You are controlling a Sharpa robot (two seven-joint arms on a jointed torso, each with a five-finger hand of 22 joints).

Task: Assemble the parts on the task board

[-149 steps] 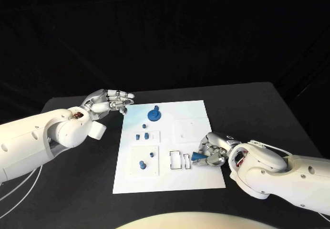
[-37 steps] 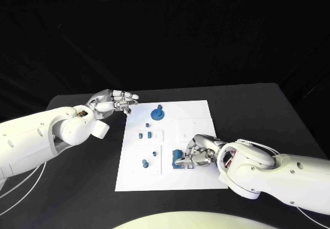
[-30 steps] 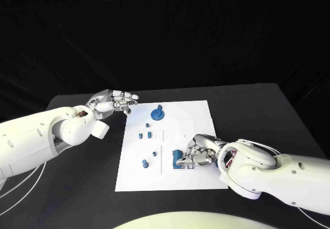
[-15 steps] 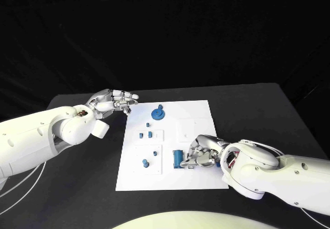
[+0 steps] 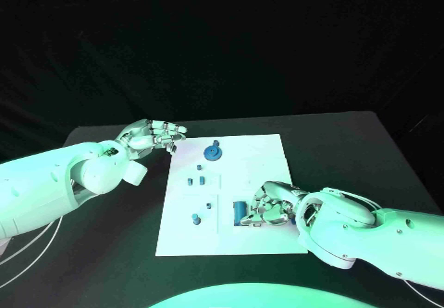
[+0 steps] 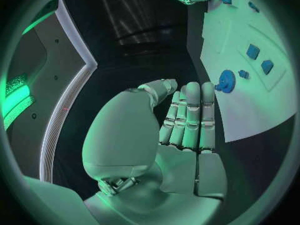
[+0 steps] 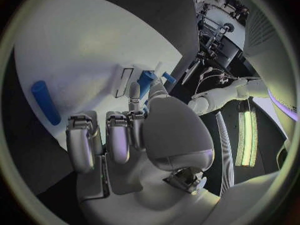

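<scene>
The white task board [image 5: 264, 157] lies mid-table. My right hand [image 5: 270, 206] rests over its near right part, fingers curled. Its fingertips are beside an oblong blue part [image 5: 240, 210] that lies in the wide slot; in the right wrist view this blue part [image 7: 148, 80] sits beside a slot outline, between a fingertip and the thumb of the right hand [image 7: 134, 130]. My left hand [image 5: 153, 136] hovers off the board's far left corner, fingers straight and side by side, holding nothing. The left wrist view shows the left hand [image 6: 181, 125] beside the board [image 6: 250, 105].
A round blue gear part [image 5: 212, 152] [image 6: 225, 80] sits at the board's far end. Small blue pieces [image 5: 194, 181] stand in a plate below it, two more [image 5: 195, 219] nearer me. A blue cylinder [image 7: 45, 102] lies on the board by my right hand.
Since 5 s ago my right hand has carried the blue part leftward to the slots. Over the last second the part has stayed lying there. The left hand has not moved.
</scene>
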